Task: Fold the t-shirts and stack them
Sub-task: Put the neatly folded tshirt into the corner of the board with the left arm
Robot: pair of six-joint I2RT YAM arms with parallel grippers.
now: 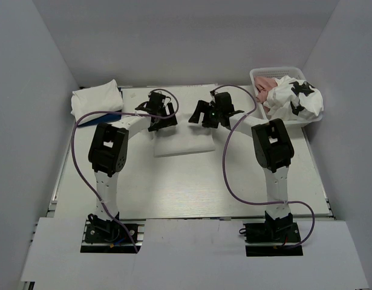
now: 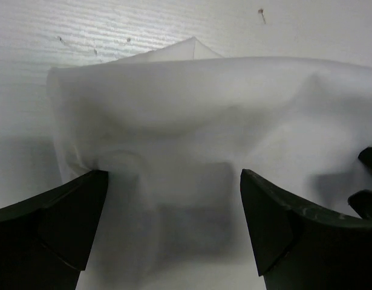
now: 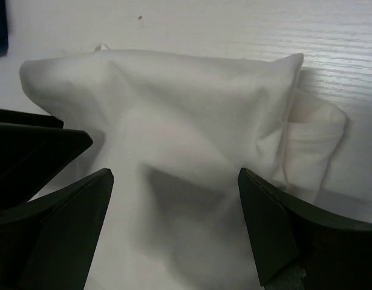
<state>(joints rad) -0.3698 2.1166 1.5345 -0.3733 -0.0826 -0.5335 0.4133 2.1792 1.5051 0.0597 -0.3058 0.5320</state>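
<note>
readable text: none in any view
surface (image 1: 192,187): no lettering or numbers legible
folded white t-shirt (image 1: 186,145): plain cloth in the top view and both wrist views, no print or tag readable
white t-shirt with black patches (image 1: 297,96): patches are only dark shapes, no letters legible
</note>
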